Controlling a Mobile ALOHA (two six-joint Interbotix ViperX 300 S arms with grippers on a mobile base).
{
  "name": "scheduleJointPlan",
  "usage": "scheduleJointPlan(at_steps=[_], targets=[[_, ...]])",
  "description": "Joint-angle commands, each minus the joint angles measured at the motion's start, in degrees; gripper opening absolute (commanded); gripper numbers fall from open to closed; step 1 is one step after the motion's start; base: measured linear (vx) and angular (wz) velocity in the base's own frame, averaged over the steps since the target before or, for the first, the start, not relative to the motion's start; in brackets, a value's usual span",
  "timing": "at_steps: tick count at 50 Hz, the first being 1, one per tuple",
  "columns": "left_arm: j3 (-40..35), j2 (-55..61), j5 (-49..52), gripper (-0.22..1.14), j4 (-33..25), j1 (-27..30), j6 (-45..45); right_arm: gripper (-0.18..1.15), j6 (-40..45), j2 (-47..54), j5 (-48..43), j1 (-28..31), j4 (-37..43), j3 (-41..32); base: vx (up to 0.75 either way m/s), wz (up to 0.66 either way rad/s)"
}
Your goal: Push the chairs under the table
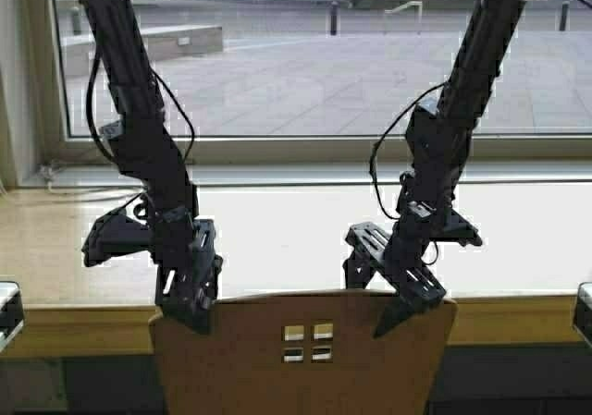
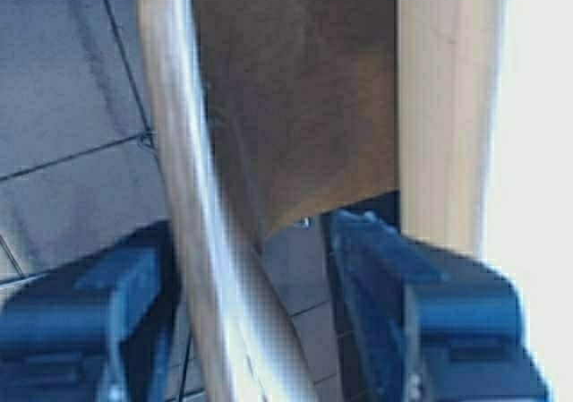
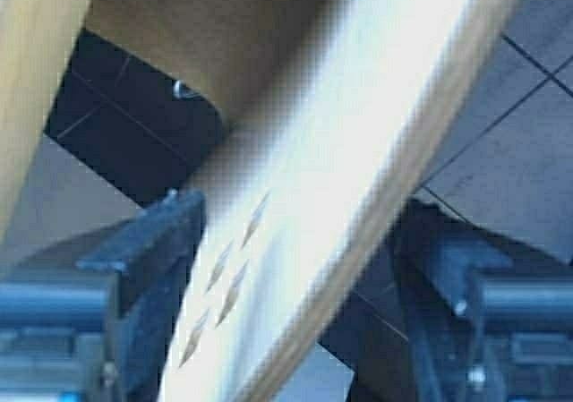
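One tan chair (image 1: 305,360) shows only its curved backrest with four small square holes, low in the middle of the high view, close against the yellow-tan front edge of the pale table (image 1: 74,327). My left gripper (image 1: 185,311) is open astride the backrest's top left corner. My right gripper (image 1: 375,304) is open astride the top right part. In the left wrist view the backrest edge (image 2: 192,196) runs between the fingers of the left gripper (image 2: 255,312), beside the table edge (image 2: 443,106). In the right wrist view the backrest (image 3: 358,151) crosses the right gripper (image 3: 295,277).
Behind the table runs a window sill with a cable (image 1: 74,189), then a large window (image 1: 324,64) onto a paved square. Grey objects (image 1: 7,309) (image 1: 583,309) sit at both side edges of the high view. Tiled floor (image 2: 72,106) lies below.
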Motion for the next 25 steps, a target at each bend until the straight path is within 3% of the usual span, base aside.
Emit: scheduleJointPlan(at_steps=[1,17,25], targets=[[2.11,-8.61,-0.35,0.83,0.26,0.79,0.97,0.92,-0.09,-6.86,-1.05,-0.18,-0.09,1.76,0.00,0.00],[12.13,-22.85,1.41,0.83,0.70,0.79,3.87,0.92,-0.35,-18.90,-2.72,-0.26,-0.62,9.93,0.00,0.00],[17.58,-29.88,-3.52,0.83,11.87,1.32,13.18,0.92,-2.20,-26.10,-8.70,-0.44,-10.55,14.24,-0.01,0.02]])
